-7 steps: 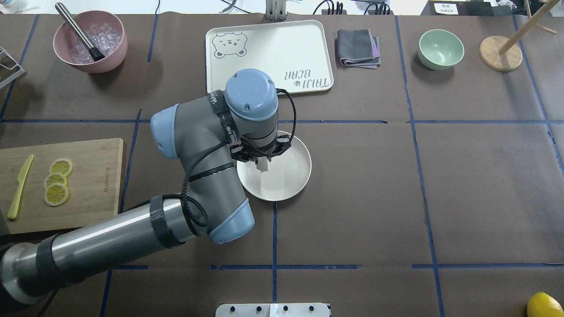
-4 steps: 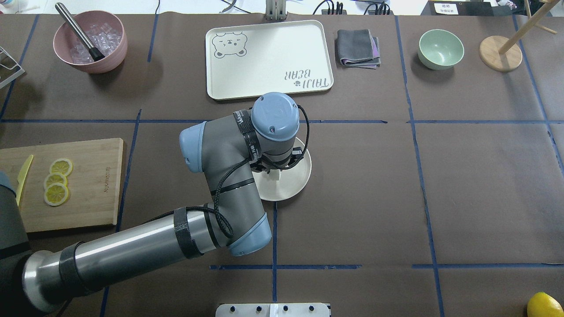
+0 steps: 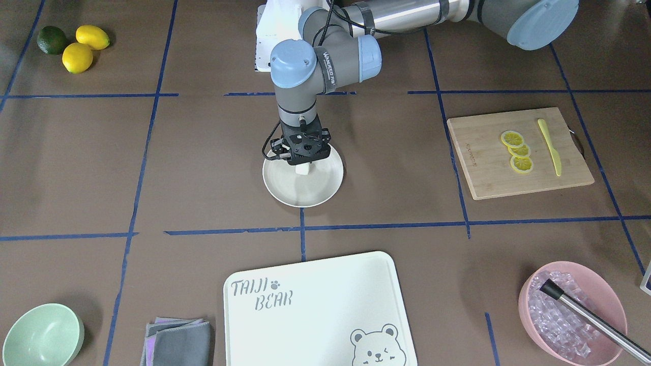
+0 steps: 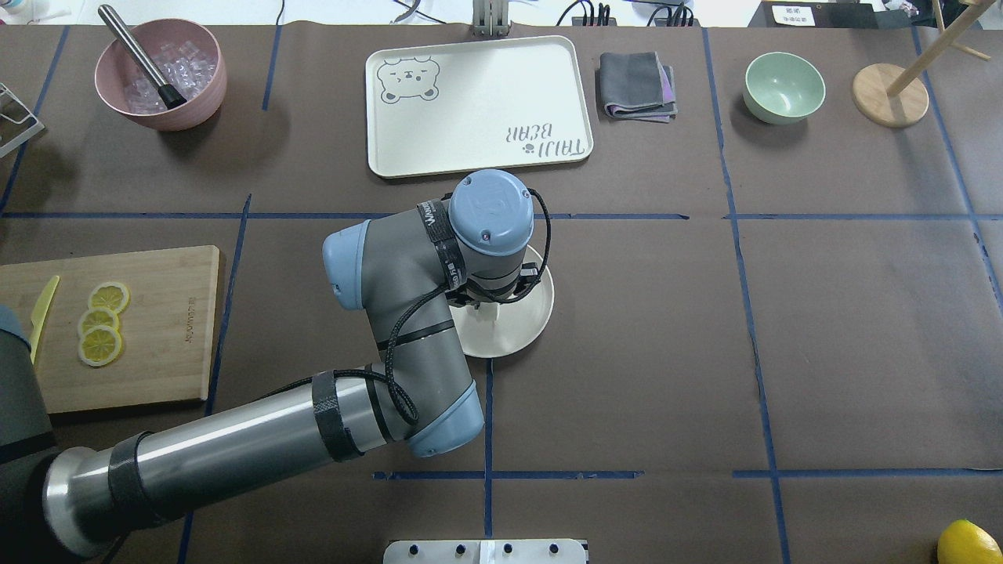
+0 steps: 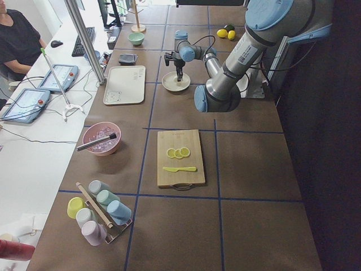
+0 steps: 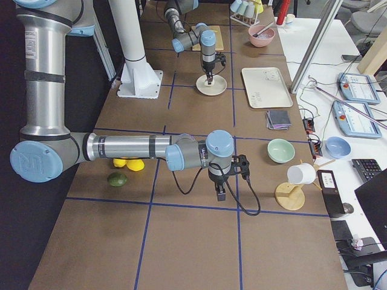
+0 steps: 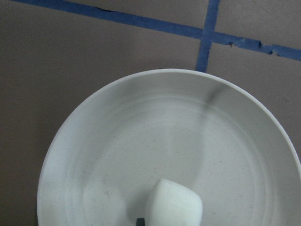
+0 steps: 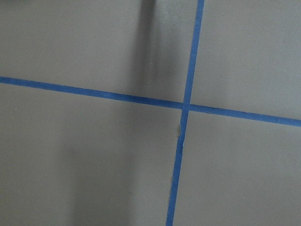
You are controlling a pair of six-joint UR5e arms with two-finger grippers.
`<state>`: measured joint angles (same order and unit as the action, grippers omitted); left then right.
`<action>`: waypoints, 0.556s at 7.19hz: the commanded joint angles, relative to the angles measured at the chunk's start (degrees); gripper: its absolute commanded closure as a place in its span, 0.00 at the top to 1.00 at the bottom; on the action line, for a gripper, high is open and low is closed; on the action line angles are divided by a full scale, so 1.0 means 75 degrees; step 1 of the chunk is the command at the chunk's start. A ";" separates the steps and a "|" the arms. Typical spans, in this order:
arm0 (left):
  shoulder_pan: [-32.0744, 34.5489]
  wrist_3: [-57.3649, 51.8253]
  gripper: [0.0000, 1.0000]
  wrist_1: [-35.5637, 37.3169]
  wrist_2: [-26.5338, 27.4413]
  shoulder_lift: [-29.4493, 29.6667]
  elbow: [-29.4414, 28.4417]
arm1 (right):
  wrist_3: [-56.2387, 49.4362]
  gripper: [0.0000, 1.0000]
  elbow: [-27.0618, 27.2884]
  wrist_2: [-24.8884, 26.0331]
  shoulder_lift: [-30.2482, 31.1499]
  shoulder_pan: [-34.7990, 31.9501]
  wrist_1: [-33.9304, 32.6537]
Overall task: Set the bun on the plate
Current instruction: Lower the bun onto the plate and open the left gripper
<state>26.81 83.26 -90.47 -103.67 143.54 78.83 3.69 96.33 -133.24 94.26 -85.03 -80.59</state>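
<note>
The bun [image 3: 302, 170] is a small white block held between the fingers of my left gripper [image 3: 302, 165], which is shut on it. It hangs over the robot-side half of the round cream plate [image 3: 310, 195], low over its surface; I cannot tell whether it touches. In the left wrist view the bun [image 7: 174, 205] sits at the bottom edge with the plate [image 7: 117, 155] spreading above and around it. From overhead, the wrist covers most of the gripper and only the bun [image 4: 488, 311] peeks out over the plate [image 4: 526, 323]. My right gripper [image 6: 221, 194] hangs over bare table far from the plate; I cannot tell its state.
A bear-print tray [image 4: 478, 102] lies beyond the plate. A cutting board [image 4: 149, 329] with lemon slices [image 4: 100, 323] and a yellow knife lies on the left. A pink ice bowl [image 4: 161, 74], grey cloth [image 4: 636, 84], green bowl [image 4: 783, 86] and lemon [image 4: 968, 542] stand around the edges.
Over the last second my left arm carried the bun down, and a little to the right and toward the robot, over the plate. Since 0.6 s ago it has barely moved.
</note>
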 commanded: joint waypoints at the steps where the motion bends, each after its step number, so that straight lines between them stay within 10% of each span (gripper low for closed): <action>1: -0.0001 0.0009 0.52 -0.0205 0.0018 -0.0013 -0.0138 | 0.0000 1.00 0.0000 -0.0001 -0.0017 0.0005 0.0000; 4: -0.0001 0.0032 0.86 -0.0207 0.0064 -0.0013 -0.0151 | 0.0000 1.00 0.0000 -0.0001 -0.0017 -0.0006 0.0000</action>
<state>26.81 83.44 -91.97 -103.45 143.48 77.74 3.69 96.33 -133.24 94.13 -85.00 -80.57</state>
